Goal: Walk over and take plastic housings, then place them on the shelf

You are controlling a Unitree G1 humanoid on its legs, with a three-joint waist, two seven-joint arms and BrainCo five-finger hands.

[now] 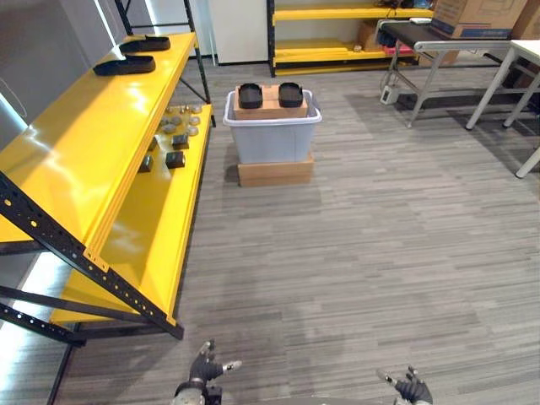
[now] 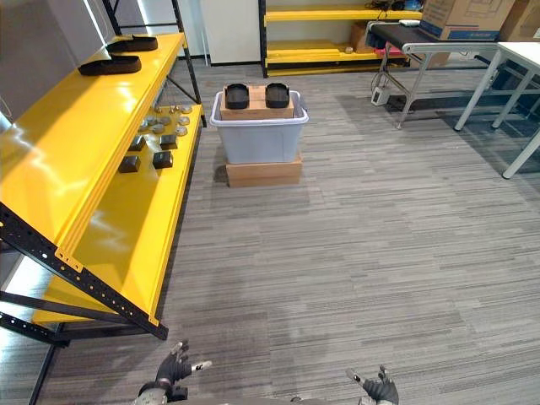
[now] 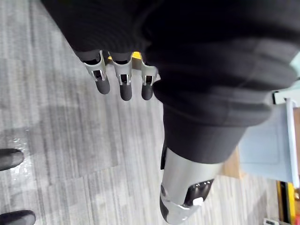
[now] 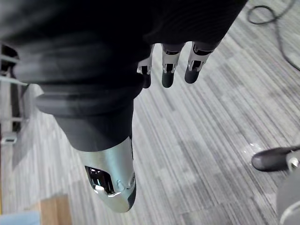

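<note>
- Two plastic housings sit on a box in the grey bin
- Yellow shelf stands left of the bin
- Left hand and right hand hang empty, fingers apart
- I'd walk up square to the bin before reaching

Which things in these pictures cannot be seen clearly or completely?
- The yellow shelf: its near end is cut off by the left edge, head views.
- The small parts on its lower board: head views, too small to identify.
- Inside of the grey bin: head views, covered by cardboard and two black housings on top.
- The brown box at the far right: cut off by the top edge.
</note>
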